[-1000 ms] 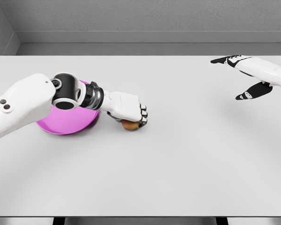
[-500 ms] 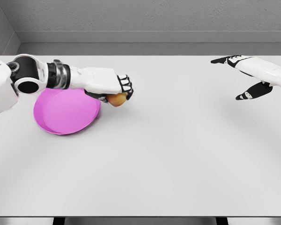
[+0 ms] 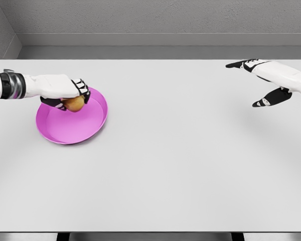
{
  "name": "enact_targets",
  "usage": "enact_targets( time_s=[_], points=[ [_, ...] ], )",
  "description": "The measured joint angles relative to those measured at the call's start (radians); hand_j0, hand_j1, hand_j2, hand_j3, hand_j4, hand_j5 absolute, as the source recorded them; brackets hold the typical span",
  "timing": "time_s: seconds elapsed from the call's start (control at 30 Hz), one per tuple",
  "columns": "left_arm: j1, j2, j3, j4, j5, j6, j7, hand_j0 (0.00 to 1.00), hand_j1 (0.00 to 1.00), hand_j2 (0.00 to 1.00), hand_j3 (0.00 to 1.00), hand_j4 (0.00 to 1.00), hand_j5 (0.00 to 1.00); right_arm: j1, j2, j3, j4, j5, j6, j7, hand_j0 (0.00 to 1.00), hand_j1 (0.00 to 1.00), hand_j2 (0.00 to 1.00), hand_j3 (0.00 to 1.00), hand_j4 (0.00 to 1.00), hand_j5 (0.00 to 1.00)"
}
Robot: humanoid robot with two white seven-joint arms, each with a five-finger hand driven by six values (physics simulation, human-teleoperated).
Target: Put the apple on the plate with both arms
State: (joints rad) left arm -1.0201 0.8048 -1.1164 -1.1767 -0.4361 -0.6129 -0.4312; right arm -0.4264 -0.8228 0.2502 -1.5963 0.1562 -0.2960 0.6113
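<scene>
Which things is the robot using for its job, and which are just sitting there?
Using:
apple, gripped in the left hand
pink plate underneath

Just there:
right hand, open, far right
white table

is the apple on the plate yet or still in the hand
Still in the hand: the left hand is curled around the apple, over the pink plate's far part. Whether it touches the plate, cannot tell.

The left robot hand (image 3: 65, 93) covers the apple's (image 3: 74, 104) top; both forearms are cut off at the frame's side edges.
</scene>
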Motion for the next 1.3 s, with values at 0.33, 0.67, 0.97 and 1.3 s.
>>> enact_targets(
  time_s=[0.33,0.67,0.97,1.3],
  points=[
    [0.000,-0.029,-0.004,0.016,-0.015,0.000,0.001,1.00,1.00,1.00,1.00,1.00,1.00,0.000,-0.001,0.000,0.000,0.000,0.000,0.000,1.00,1.00,1.00,1.00,1.00,1.00],
    [0.003,0.020,0.056,0.017,0.075,0.000,0.004,1.00,1.00,1.00,1.00,1.00,1.00,0.000,-0.001,0.000,0.000,0.000,0.000,0.000,1.00,1.00,1.00,1.00,1.00,1.00],
    [0.066,0.079,0.129,0.088,0.138,0.000,0.007,1.00,1.00,1.00,1.00,1.00,1.00,0.000,-0.002,0.000,0.000,0.000,0.000,0.000,1.00,1.00,1.00,1.00,1.00,1.00],
    [0.081,0.097,0.182,0.137,0.149,0.000,0.008,1.00,1.00,1.00,1.00,1.00,1.00,0.000,-0.002,0.000,0.000,0.000,0.000,0.000,1.00,1.00,1.00,1.00,1.00,1.00]
  ],
)
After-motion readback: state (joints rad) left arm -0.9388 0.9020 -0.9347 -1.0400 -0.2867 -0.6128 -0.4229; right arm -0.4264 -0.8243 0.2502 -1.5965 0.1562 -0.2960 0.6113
